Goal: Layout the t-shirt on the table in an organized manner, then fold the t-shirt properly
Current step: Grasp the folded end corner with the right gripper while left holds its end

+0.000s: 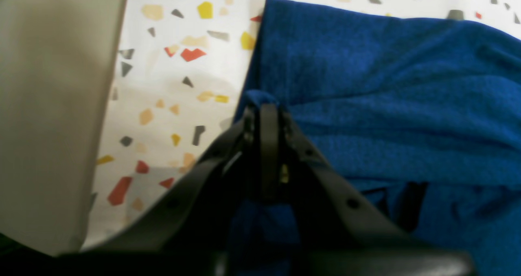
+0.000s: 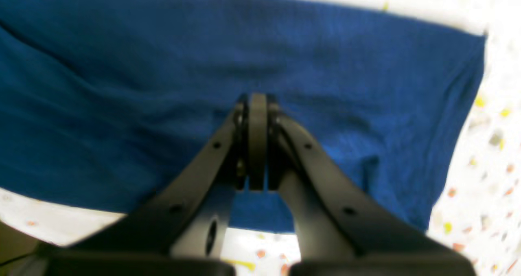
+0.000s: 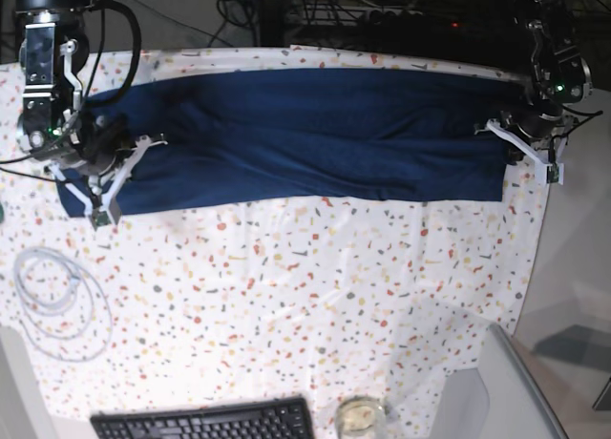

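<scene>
The dark blue t-shirt [image 3: 315,134] lies as a long wrinkled band across the far side of the table [image 3: 286,296]. At the band's right end in the base view, my left gripper [image 3: 503,134] is shut on the t-shirt. In the left wrist view a small bump of blue cloth [image 1: 366,105] sits pinched at the tip of that left gripper [image 1: 262,105]. My right gripper [image 3: 143,145] is over the band's left end. In the right wrist view this right gripper [image 2: 257,97] has its jaws shut, with the t-shirt [image 2: 122,84] lying beneath their tip.
A black keyboard [image 3: 200,422] and a small glass [image 3: 358,415] stand at the near edge. A coiled white cable [image 3: 57,301] lies at the left. A pale grey casing [image 1: 53,105] fills the left of the left wrist view. The table edge [image 3: 542,239] runs close to my left gripper.
</scene>
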